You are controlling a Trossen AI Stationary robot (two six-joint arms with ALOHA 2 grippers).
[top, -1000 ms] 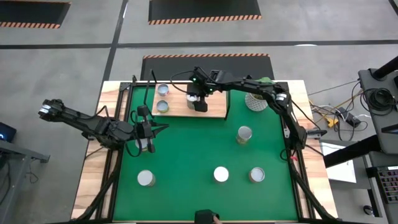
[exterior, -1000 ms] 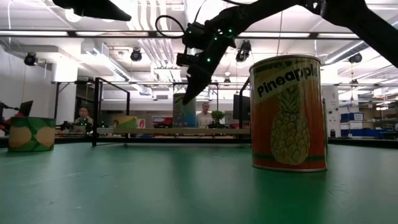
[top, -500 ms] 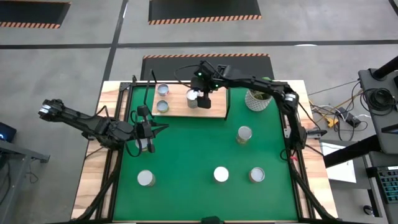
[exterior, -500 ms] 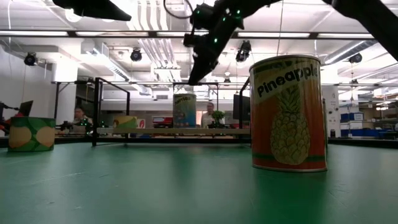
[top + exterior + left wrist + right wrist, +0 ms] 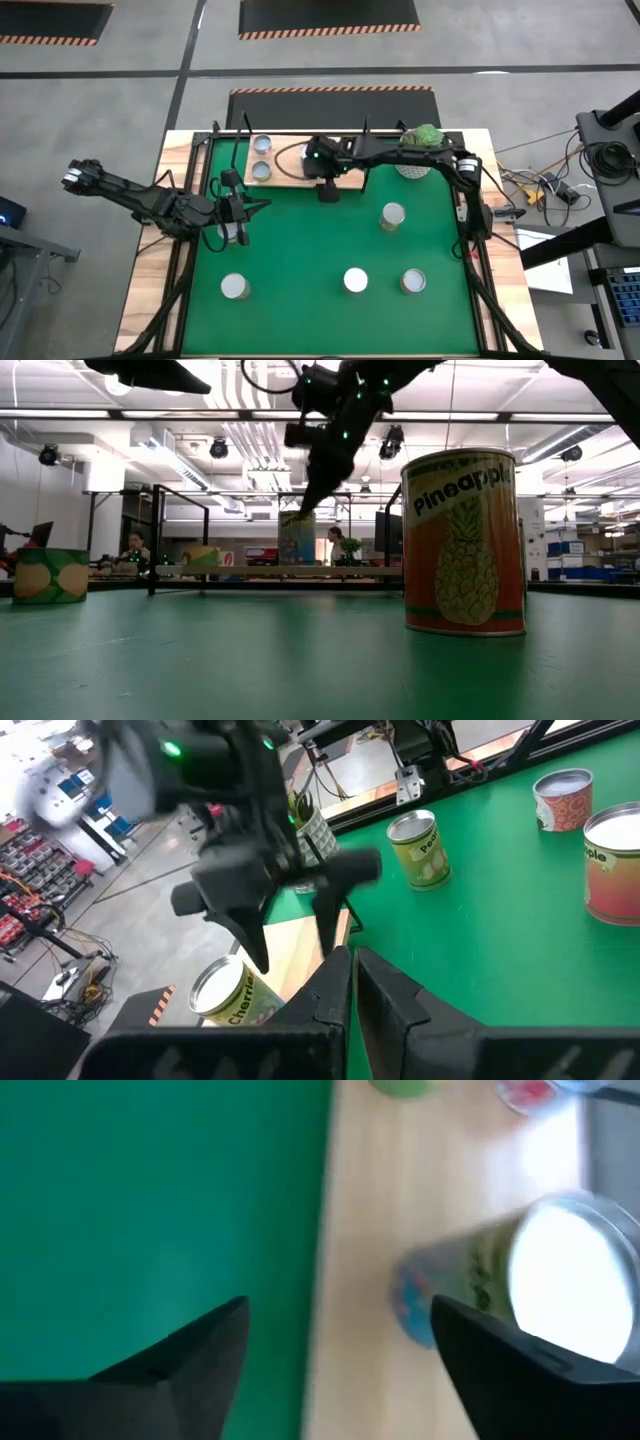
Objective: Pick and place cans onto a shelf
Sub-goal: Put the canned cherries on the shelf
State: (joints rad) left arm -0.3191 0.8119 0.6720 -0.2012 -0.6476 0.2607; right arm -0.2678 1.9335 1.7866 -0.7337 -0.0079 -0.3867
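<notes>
The right end effector [image 5: 327,190] hangs over the near edge of the shelf [image 5: 290,176], where the light-wood board meets the green mat [image 5: 300,250]. Its fingers [image 5: 180,1360] are spread wide with nothing between them. In the right wrist view a can with a bright round top [image 5: 560,1280] stands on the board just beside one finger, apart from it. The low view shows that can [image 5: 297,540] upright on the shelf with the open fingers above it, clear of the can.

Two more cans [image 5: 261,158] stand one behind the other at the left end of the shelf. Five cans remain on the mat [image 5: 393,215], [image 5: 235,287], [image 5: 356,280], [image 5: 413,281].

The left end effector [image 5: 236,215] waits over the left side of the mat, its fingers [image 5: 330,995] nearly together and holding nothing.
</notes>
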